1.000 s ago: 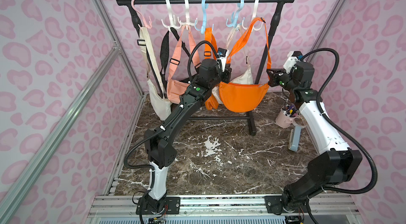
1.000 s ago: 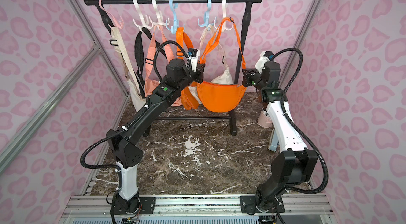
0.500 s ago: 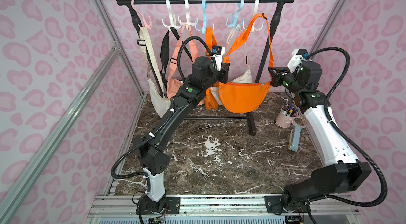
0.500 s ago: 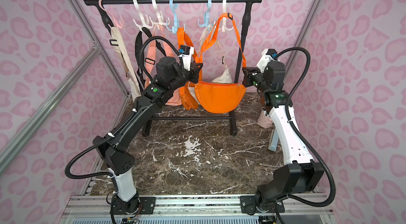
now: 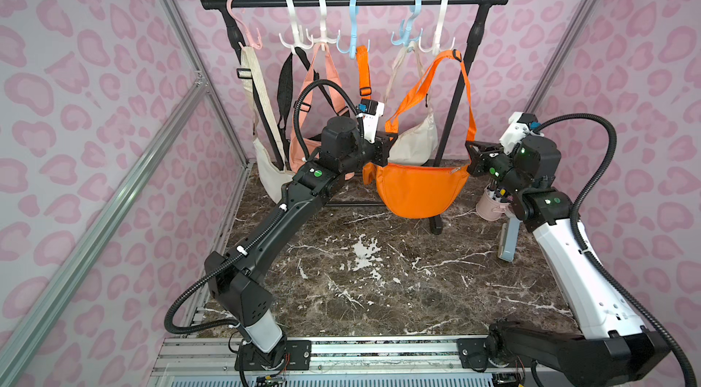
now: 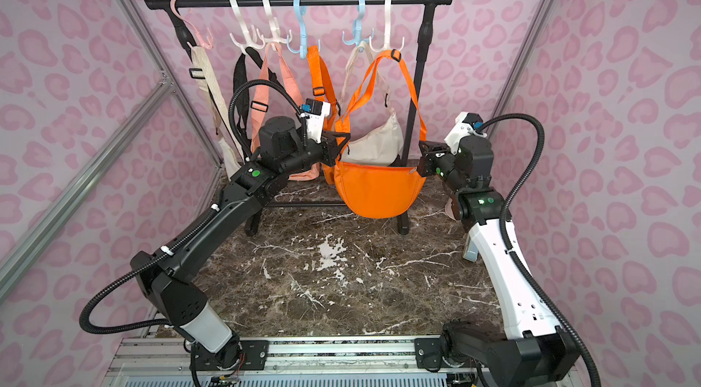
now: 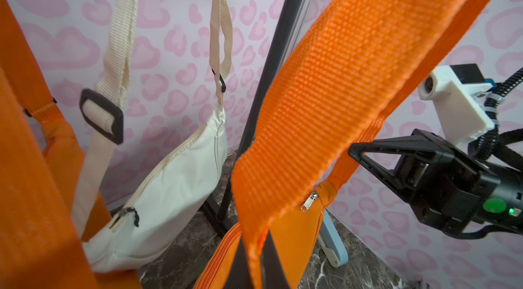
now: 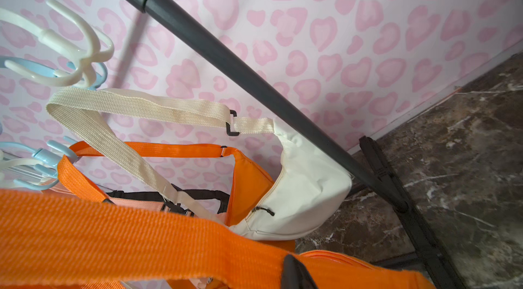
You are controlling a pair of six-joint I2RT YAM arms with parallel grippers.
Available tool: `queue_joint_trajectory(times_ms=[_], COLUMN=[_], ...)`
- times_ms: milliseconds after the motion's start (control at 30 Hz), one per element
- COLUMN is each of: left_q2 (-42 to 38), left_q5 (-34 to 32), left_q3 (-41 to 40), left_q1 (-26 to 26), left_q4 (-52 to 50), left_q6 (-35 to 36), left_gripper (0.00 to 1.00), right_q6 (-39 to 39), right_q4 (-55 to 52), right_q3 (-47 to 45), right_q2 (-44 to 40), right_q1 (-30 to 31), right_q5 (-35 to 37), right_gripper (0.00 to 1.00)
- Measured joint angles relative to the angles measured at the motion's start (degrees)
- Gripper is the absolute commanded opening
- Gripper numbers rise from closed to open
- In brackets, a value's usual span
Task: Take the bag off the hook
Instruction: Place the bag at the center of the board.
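In both top views the bag (image 5: 417,188) hung between left gripper (image 5: 385,148) and right gripper (image 5: 469,159), both clenched on its strap (image 5: 425,78), whose top sat just beside the hook (image 5: 440,30). From the left wrist, the right gripper (image 7: 355,151) was biting that strap. From the right wrist the hook (image 8: 87,55) looked bare, so unhooking seemed done and next came drawing the bag clear of the rack (image 8: 226,58).

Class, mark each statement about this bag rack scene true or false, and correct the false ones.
1. The left gripper and the right gripper are both shut on the orange bag. True.
2. The orange bag rests on the table. False: it hangs in the air between the grippers.
3. The rail carries six hooks. True.
4. The cup on the table is blue. False: it is pink.
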Motion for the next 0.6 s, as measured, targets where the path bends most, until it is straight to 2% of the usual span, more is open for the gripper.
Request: queue_joint_trajectory(times_ms=[400, 600], left_q2=[-8.6, -10.3], left_q5=[4.5, 6.0], left_q3=[-15.6, -21.2], left_q1=[-6.5, -9.8], left_q4=[2.2, 2.5], left_q6=[-4.9, -8.6], left_gripper=[0.03, 0.03], right_q6=[5.2, 9.8], right_q4=[-11.4, -19.3], right_q3=[-12.9, -19.5], right_q2=[-18.8, -27.3], right_q1=[1.5, 1.5], right_q5=[10.0, 19.5], right_gripper=[0.0, 0.0])
